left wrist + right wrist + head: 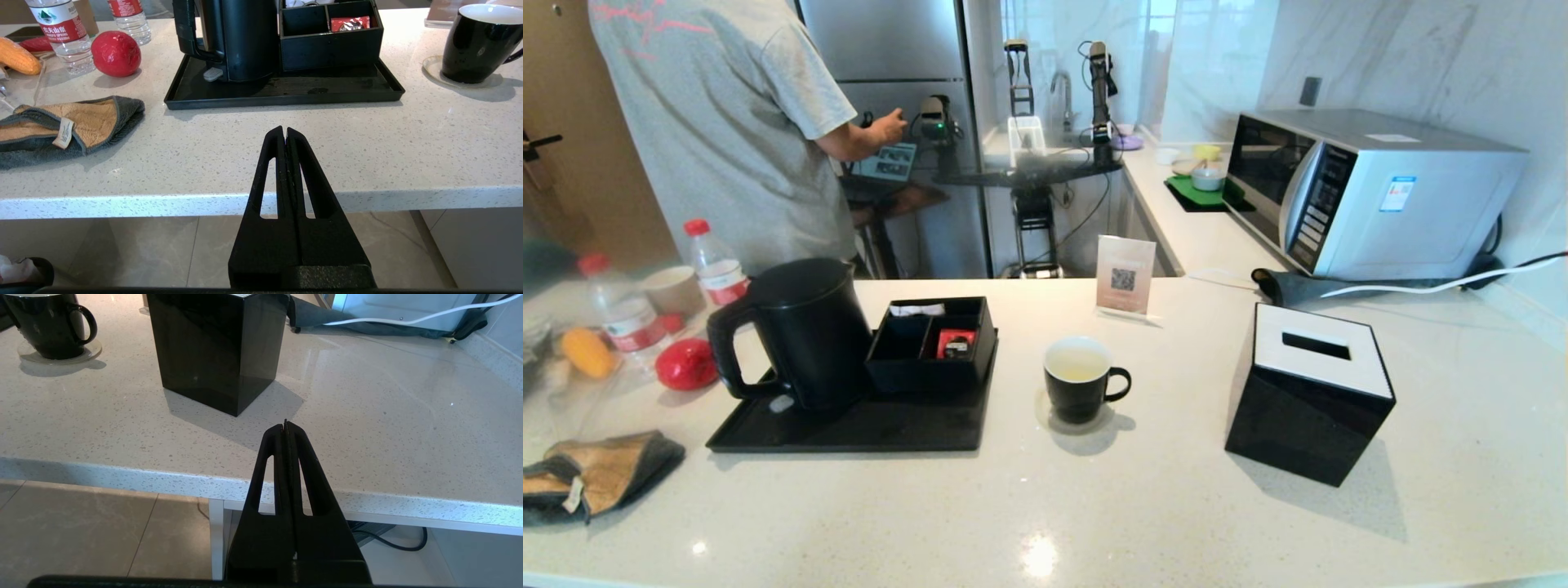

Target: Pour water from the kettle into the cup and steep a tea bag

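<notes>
The black kettle (805, 331) stands upright with its lid on at the left of a black tray (849, 429); the left wrist view shows the kettle (239, 38) too. To the tray's right, the black cup (1080, 382) sits on a clear coaster and holds pale liquid (1077, 365). A red tea bag packet shows plainly in the right slot; something white (917, 309) lies in the rear slot of the black organiser (931, 347). My left gripper (284, 130) and right gripper (285, 425) hover over the counter's front edge, both shut and empty, outside the head view.
A black tissue box (1311, 392) stands right of the cup, a microwave (1372, 192) behind it. A folded cloth (596, 474), red fruit (686, 363), bottles (715, 265) and a paper cup (672, 290) crowd the left. A person (719, 122) stands behind the counter.
</notes>
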You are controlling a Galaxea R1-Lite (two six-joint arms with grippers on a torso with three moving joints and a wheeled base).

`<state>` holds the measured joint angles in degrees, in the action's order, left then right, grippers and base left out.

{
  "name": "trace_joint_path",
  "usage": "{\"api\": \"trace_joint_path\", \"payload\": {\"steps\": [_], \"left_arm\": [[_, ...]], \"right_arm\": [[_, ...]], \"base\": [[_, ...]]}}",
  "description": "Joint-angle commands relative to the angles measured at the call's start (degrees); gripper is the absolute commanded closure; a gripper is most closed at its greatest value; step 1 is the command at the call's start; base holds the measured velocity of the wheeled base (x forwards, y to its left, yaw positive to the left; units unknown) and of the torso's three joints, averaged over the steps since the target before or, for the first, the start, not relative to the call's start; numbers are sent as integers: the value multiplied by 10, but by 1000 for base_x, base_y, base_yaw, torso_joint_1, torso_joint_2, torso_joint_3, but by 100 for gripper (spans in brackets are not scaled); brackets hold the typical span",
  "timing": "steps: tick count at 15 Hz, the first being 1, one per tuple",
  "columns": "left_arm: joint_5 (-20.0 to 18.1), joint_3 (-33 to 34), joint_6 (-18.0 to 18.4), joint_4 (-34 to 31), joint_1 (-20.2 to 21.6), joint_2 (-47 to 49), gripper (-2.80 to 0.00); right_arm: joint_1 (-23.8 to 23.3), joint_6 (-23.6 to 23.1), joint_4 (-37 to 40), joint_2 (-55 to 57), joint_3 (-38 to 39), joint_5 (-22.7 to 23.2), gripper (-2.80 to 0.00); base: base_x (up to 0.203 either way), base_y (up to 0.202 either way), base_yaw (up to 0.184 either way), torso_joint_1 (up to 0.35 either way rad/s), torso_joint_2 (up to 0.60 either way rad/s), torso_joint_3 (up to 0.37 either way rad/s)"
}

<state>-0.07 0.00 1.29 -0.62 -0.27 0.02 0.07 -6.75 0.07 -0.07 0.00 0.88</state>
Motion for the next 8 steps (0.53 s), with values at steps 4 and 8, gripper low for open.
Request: {"api": "trace_joint_path", "payload": {"steps": [4,8], "left_arm": [[0,0,0,0,0,0,0],[0,0,0,0,0,0,0]], "right_arm": [[0,14,-1,1,0,-12,0],[0,22,1,1,0,-10,0]], "base": [[0,0,0,0,0,0],[0,0,0,0,0,0]]}}
